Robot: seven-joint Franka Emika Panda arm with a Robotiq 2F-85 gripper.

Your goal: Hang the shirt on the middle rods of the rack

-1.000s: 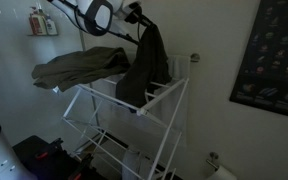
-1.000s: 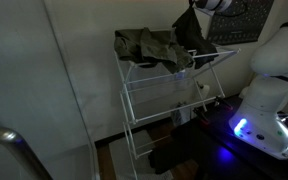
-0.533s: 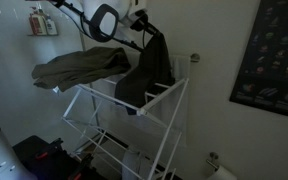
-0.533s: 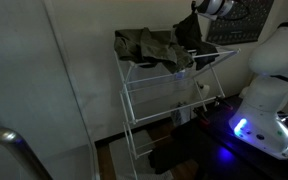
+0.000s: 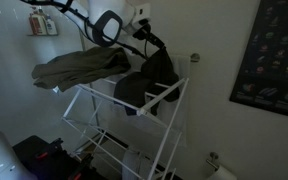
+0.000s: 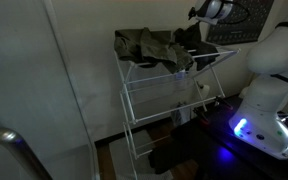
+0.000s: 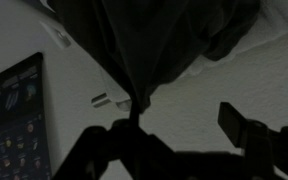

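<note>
A dark shirt (image 5: pixel 149 80) lies bunched over the top rods of the white rack (image 5: pixel 169 115), with one part hanging down below them. In an exterior view the shirt (image 6: pixel 191 38) sits at the rack's (image 6: pixel 144 100) end nearest the robot. My gripper (image 5: pixel 139 30) hovers just above it, also seen as the gripper (image 6: pixel 202 14). In the wrist view the gripper (image 7: pixel 179 122) is open, its right finger (image 7: pixel 239 125) standing free. The shirt (image 7: pixel 154 40) narrows to a strand that runs to the left finger. I cannot tell which rods carry the cloth.
An olive-green garment (image 5: pixel 79 68) covers the rack's other end, seen again as the olive garment (image 6: pixel 144 45). A dark poster (image 5: pixel 274 50) hangs on the wall. The robot's white base (image 6: pixel 269 100) stands right beside the rack. Bottles (image 5: pixel 42 22) sit high on the wall.
The jaws have opened from shut. The shirt has dropped from a tall hanging shape into a lower heap on the rods. The gripper has shifted slightly above it.
</note>
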